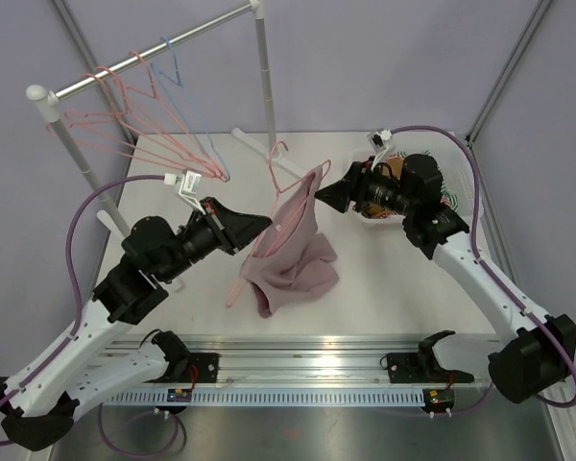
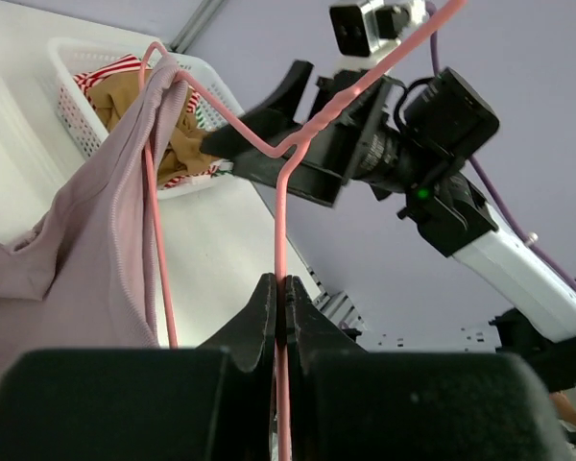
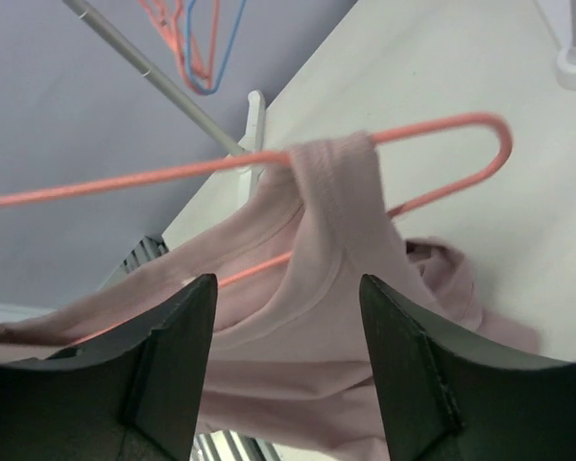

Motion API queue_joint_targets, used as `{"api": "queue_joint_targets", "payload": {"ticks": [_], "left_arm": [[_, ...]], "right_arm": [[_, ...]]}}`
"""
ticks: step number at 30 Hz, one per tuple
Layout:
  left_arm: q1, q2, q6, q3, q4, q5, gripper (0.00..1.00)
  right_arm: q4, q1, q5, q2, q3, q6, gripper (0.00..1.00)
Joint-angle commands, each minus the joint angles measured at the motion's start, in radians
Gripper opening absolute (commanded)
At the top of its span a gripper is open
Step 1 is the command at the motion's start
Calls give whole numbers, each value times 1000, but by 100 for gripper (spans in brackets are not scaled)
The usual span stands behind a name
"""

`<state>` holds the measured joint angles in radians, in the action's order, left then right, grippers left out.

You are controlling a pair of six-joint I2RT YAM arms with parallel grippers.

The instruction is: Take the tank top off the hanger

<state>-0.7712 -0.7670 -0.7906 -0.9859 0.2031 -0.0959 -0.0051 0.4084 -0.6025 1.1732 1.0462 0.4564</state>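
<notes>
Left wrist view shows the left gripper clamped shut on the pink hanger, the tank top draped beside the jaws, its hem cut off. The right wrist view shows the right gripper open, the strap just ahead, seemingly untouched.

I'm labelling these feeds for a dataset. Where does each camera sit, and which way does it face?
Top external: above and behind the bases, looking down on the table, clothes rack, left arm and right arm.
Left wrist: on the left arm, looking level along the left gripper, shut on the hanger, toward the right arm.
Right wrist: on the right arm, looking through the open right gripper at the tank top.
Shared: both wrist views show the hanger and tank top.
</notes>
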Motion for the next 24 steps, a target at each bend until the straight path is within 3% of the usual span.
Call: {"api": "queue_joint_targets", "payload": {"ticks": [1, 7, 11, 12, 18, 24], "left_arm": [[-7, 28, -35, 27, -47, -76, 0], [-10, 67, -56, 72, -54, -120, 0], [-10, 86, -33, 55, -12, -85, 0], [-10, 93, -12, 40, 5, -71, 0], [-10, 118, 95, -16, 186, 19, 0], [-10, 156, 139, -28, 254, -30, 0]], "right_arm": [[11, 17, 116, 51, 70, -101, 67], [24, 64, 93, 155, 118, -114, 48], [11, 67, 109, 171, 136, -128, 5], [11, 67, 116, 171, 135, -139, 0], [-65, 66, 320, 131, 104, -180, 0], [-121, 40, 426, 178, 141, -217, 0]]}}
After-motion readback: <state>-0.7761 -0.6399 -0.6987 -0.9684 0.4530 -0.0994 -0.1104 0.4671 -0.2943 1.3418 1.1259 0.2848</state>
